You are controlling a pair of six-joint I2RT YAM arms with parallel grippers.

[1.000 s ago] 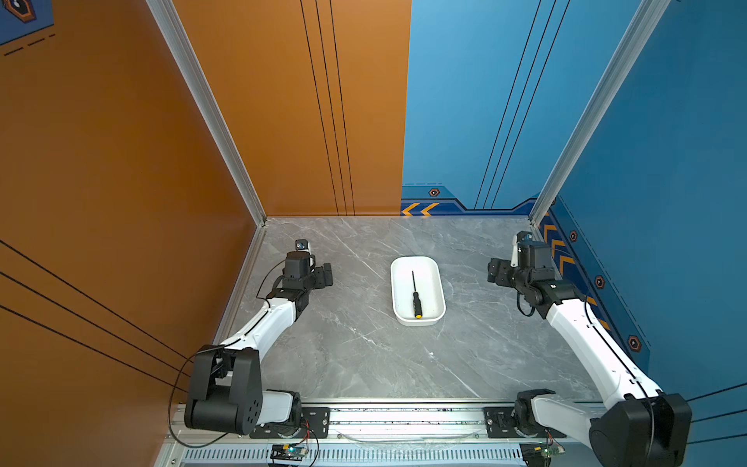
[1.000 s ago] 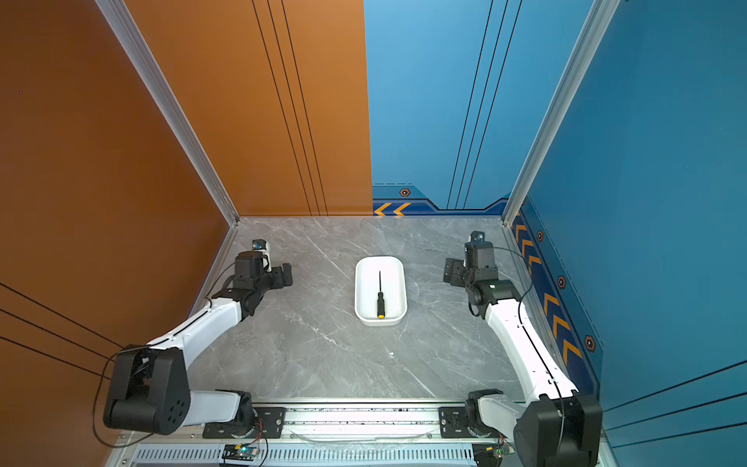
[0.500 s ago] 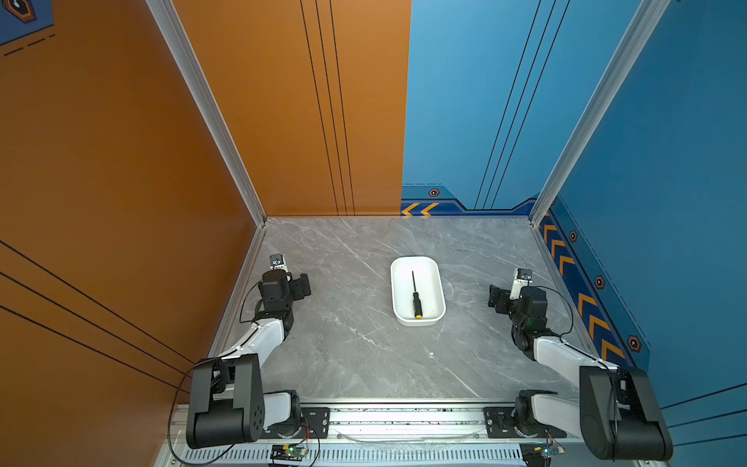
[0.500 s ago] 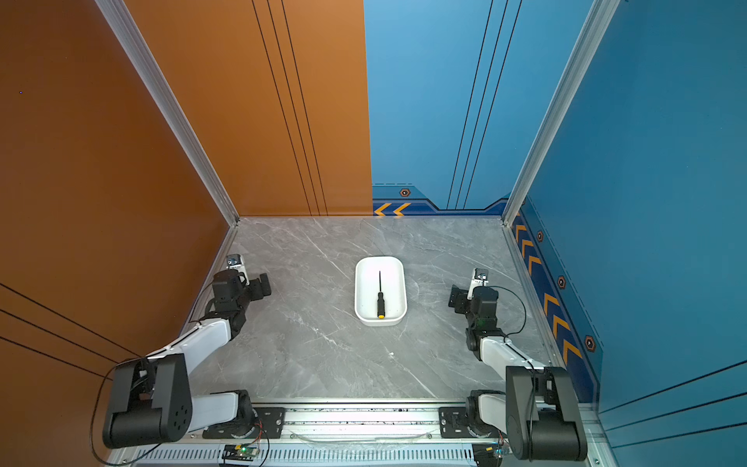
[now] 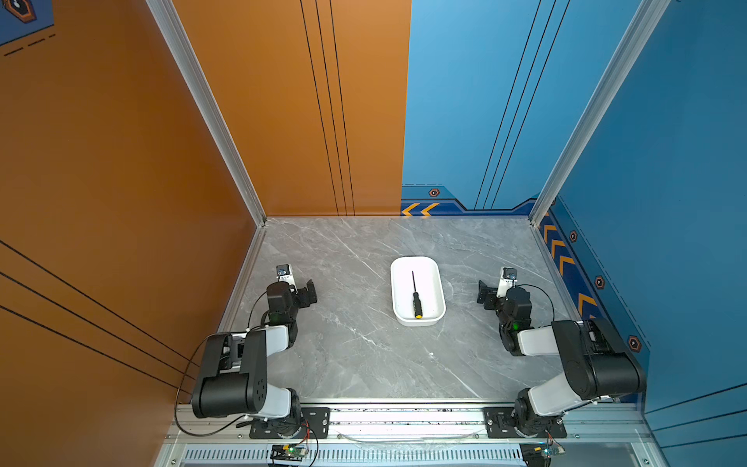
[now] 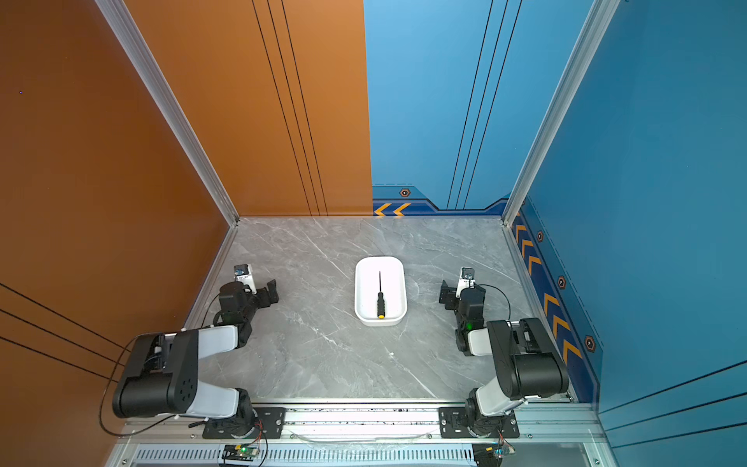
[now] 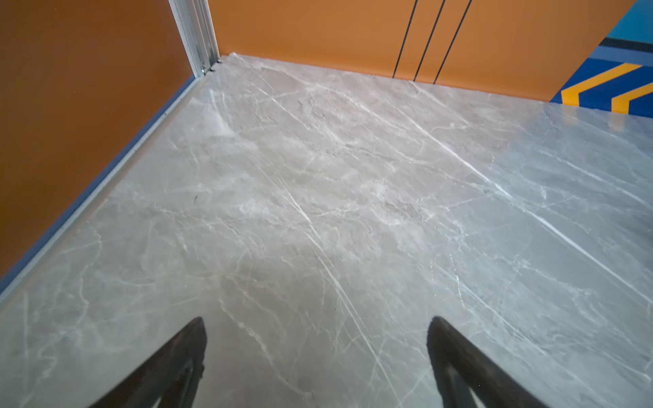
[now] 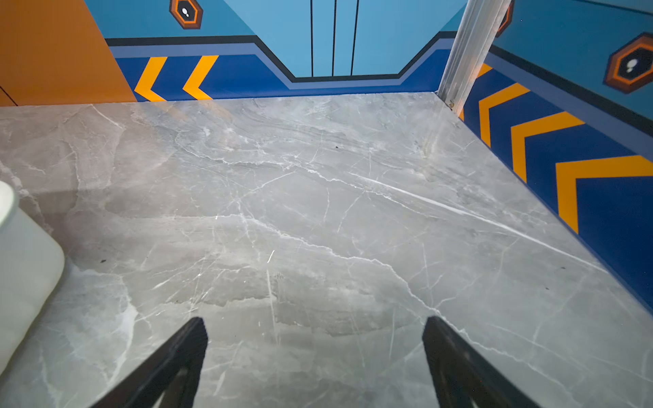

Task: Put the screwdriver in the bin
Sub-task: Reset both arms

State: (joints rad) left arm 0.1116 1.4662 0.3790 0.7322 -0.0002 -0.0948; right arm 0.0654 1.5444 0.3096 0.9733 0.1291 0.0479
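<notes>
Both pincers, left gripper (image 7: 316,356) and right gripper (image 8: 314,356), stand apart and empty, while the screwdriver (image 5: 416,295) lies inside the bin (image 5: 437,283).

A grey marble-patterned table (image 5: 364,356) is enclosed by orange walls (image 5: 101,161) and blue walls (image 5: 667,141). Yellow chevrons (image 5: 420,209) mark the far and right edges.

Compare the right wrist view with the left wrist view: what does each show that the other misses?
Only the right wrist view shows a corner of the white bin, beside the open right gripper, plus blue walls with yellow chevrons. Only the left wrist view shows the open left gripper and mostly orange walls. Both share the bare grey marble table between spread, empty fingers. Neither shows the screwdriver.
</notes>
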